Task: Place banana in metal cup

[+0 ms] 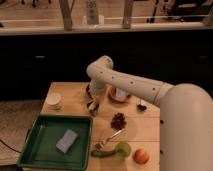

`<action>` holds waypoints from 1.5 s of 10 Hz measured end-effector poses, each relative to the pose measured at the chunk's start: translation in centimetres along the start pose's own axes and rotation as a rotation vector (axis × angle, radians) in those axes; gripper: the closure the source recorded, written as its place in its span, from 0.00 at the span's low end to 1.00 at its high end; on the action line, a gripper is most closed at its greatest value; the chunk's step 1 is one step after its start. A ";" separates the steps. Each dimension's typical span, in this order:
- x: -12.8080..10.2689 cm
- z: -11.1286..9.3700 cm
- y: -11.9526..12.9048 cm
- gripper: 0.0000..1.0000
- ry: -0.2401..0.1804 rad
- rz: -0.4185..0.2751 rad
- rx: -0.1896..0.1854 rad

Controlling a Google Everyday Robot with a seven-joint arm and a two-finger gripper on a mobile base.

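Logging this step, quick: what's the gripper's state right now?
Gripper: low over the table, right at the banana; part open; holding or not cannot be told.

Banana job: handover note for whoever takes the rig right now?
The pincer is low over the table, just past the green tray's far right corner.
The banana is right at the pincer; held or resting in the cup, can't tell.
The metal cup looks to be the dark thing right below the pincer, unsure.
Done: nothing confirmed; banana's end looks to be in cup.
Left: get banana fully in cup.
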State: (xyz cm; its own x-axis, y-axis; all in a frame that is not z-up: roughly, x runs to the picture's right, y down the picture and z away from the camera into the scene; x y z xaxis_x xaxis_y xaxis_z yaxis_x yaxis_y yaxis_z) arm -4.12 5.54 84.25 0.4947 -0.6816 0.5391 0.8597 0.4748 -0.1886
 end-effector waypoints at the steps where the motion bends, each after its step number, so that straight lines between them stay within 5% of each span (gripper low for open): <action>1: -0.1 -0.1 0.1 0.49 0.002 0.001 0.000; 5: -0.4 -0.4 0.0 0.20 0.010 -0.006 -0.006; 15: -0.4 -1.0 -0.2 0.20 0.022 -0.023 -0.008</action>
State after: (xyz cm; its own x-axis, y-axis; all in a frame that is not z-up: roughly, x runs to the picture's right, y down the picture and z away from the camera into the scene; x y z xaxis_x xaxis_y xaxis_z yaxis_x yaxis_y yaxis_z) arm -4.34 5.20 83.24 0.4777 -0.7044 0.5249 0.8716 0.4549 -0.1828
